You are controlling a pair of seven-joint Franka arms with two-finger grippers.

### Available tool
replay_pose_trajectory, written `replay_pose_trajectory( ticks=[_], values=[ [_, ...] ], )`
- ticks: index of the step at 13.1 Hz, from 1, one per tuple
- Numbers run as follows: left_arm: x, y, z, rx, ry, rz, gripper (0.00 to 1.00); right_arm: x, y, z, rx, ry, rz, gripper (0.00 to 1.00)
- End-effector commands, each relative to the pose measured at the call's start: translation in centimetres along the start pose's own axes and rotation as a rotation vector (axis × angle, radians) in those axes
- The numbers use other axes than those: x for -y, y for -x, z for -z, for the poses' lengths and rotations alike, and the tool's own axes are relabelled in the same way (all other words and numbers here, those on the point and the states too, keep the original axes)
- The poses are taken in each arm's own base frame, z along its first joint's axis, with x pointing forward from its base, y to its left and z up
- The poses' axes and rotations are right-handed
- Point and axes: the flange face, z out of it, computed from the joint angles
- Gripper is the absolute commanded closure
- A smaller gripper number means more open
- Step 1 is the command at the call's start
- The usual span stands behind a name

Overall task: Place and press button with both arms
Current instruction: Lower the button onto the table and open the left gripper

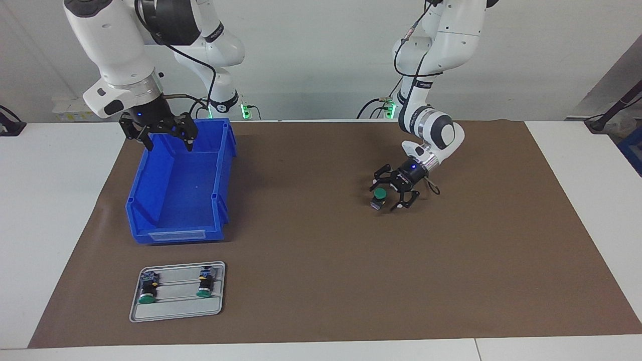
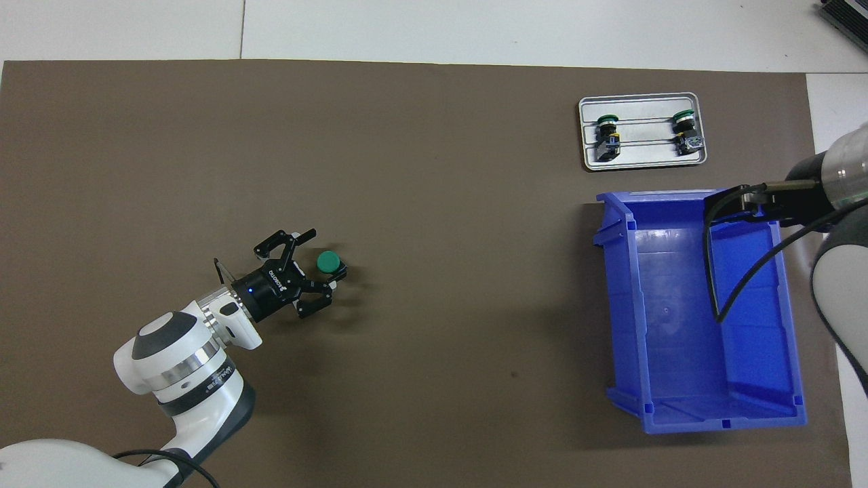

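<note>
The left gripper (image 1: pixel 388 193), black and two-fingered, is spread wide low over the brown mat (image 1: pixel 326 260), the green-capped push button (image 1: pixel 379 196) standing between its fingers, ungripped. The right gripper (image 1: pixel 165 138), likewise open, is held over the blue plastic bin (image 1: pixel 150 210). Two similar buttons (image 1: pixel 147 290) are laid in a grey tray (image 1: pixel 175 311). Lettering on the left gripper's body appears only overhead, unreadable.

A: Right gripper (image 2: pixel 736 203) in the overhead view: only part shows; its arm (image 2: pixel 837 271) is cut by the frame edge.

B: Button (image 1: pixel 378 197) by the left gripper (image 1: pixel 388 191): contact with the fingers unreadable.

A: The two buttons (image 1: pixel 147 288) on the tray (image 1: pixel 175 313) are too small for markings.
</note>
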Motion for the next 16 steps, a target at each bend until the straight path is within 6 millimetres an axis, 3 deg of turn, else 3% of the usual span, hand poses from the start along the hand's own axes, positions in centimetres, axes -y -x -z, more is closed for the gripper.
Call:
replay_pose_trajectory(
  ticks=[1, 4, 12, 16],
  values=[
    [-0.4, -3.4, 1.4, 0.008, -0.046, 0.021, 0.01, -0.1, 0.5, 0.2, 0.005, -0.010, 0.022, 0.00],
    [0.0, -5.1, 1.5, -0.006, -0.061, 0.054, 0.01, -0.1, 0.5, 0.2, 0.003, -0.010, 0.022, 0.00],
    [5.1, -16.5, 0.4, -0.142, -0.150, 0.359, 0.03, -0.1, 0.5, 0.2, 0.005, -0.010, 0.022, 0.00],
    [6.7, -20.1, 0.6, -0.183, -0.160, 0.470, 0.05, -0.1, 0.5, 0.2, 0.005, -0.010, 0.022, 0.00]
  ],
)
